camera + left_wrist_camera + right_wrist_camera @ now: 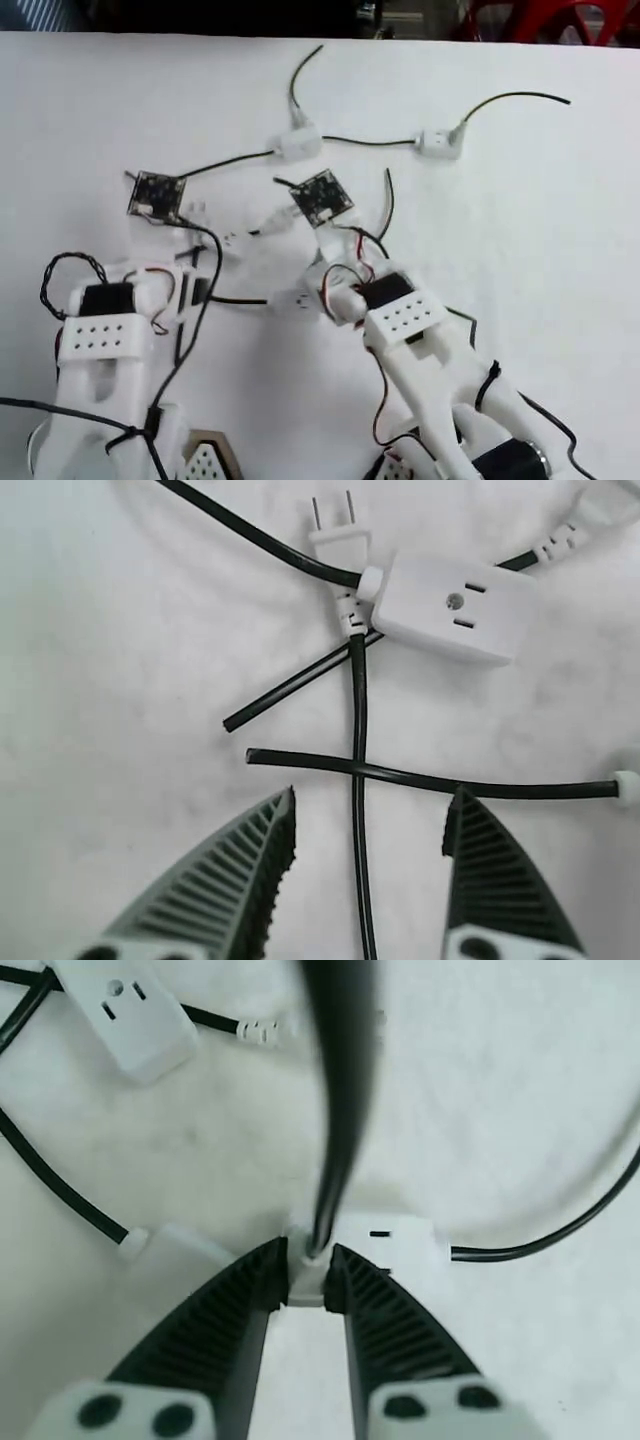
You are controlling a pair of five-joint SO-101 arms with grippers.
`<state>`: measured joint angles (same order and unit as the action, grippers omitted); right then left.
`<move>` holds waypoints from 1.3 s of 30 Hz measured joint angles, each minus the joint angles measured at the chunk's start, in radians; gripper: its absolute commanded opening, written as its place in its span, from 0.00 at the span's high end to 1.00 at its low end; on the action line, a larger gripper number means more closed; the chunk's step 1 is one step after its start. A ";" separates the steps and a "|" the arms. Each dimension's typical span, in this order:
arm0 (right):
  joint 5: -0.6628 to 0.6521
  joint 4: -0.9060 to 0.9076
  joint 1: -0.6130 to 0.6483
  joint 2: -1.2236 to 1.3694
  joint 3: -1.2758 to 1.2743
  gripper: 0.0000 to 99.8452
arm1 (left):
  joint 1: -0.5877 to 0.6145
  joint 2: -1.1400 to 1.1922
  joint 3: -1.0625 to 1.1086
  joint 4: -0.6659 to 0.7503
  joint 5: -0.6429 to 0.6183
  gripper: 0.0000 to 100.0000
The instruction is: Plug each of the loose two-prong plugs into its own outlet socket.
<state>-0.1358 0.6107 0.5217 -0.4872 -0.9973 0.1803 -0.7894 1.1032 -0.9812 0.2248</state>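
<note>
My right gripper [306, 1260] is shut on a white two-prong plug [305, 1282], whose black cord [340, 1090] rises toward the camera. The plug is held right at a white outlet socket [400, 1245] on the table. In the high view this gripper [332, 250] is near the table's middle. My left gripper [368, 805] hangs open over crossed black cords [356, 770], holding nothing. Ahead of it lie another white outlet socket [450, 610] and a loose two-prong plug [340, 535], prongs pointing away. In the high view the left gripper [195, 300] sits left of centre.
Two more white sockets [298, 145] [438, 143] with black cord stubs lie toward the back of the white table [560, 250]. Another socket [130, 1015] lies beyond the right gripper. Loose cords cross between the arms.
</note>
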 measured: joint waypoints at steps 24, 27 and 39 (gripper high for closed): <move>-0.155 -0.141 -0.014 -0.006 -0.097 0.98 | 0.000 0.000 0.003 0.000 0.000 0.75; -0.167 -0.141 -0.012 0.020 -0.095 0.98 | 0.000 0.000 0.003 0.000 0.000 0.75; -0.227 -0.057 -0.012 0.209 -0.023 0.98 | 0.000 0.000 0.003 0.000 0.000 0.75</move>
<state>-0.3629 0.5539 0.5094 -0.2785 -1.0203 0.1803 -0.7894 1.1063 -0.9812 0.2248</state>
